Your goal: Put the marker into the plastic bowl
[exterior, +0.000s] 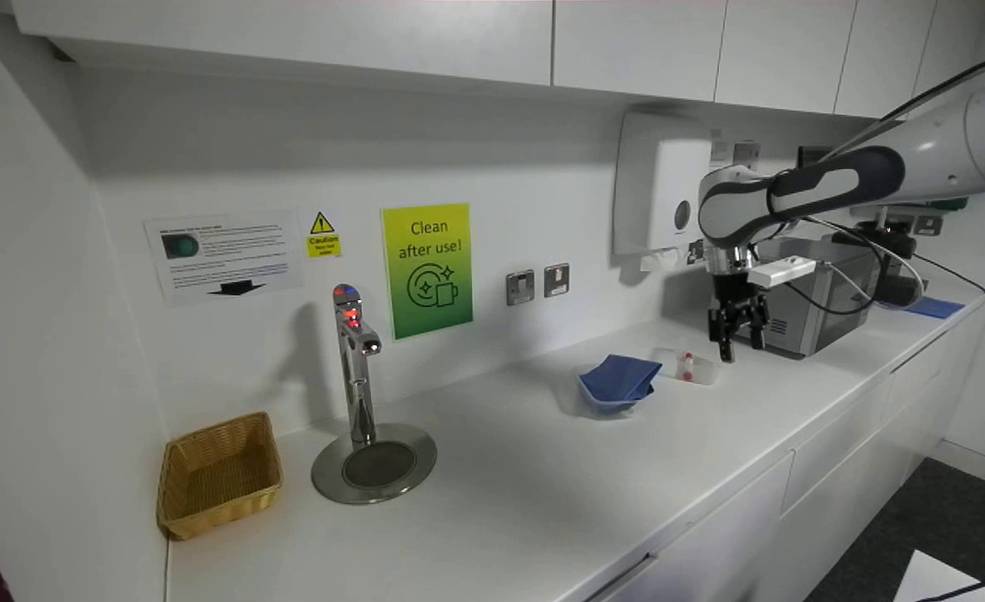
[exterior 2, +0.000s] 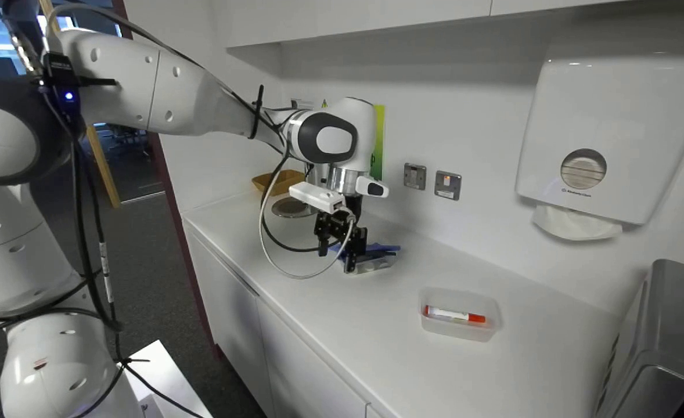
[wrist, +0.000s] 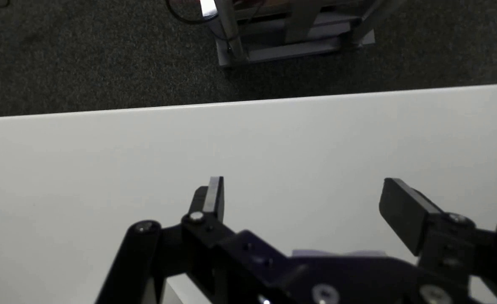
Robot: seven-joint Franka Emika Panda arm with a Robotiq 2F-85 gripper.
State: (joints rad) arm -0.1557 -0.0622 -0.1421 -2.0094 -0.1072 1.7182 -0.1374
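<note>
The marker, white with red ends, lies inside a clear shallow plastic container on the counter. In an exterior view the marker shows small inside that container. The plastic bowl stands farther along the counter, with a folded blue cloth in it; its clear side is partly behind the gripper in an exterior view. My gripper is open and empty, pointing down above the counter, also seen in an exterior view. In the wrist view the gripper has only bare counter between its fingers.
A microwave stands beyond the clear container. A tap and a woven basket are at the far end. A towel dispenser hangs on the wall, under upper cabinets. The counter's front edge borders the floor.
</note>
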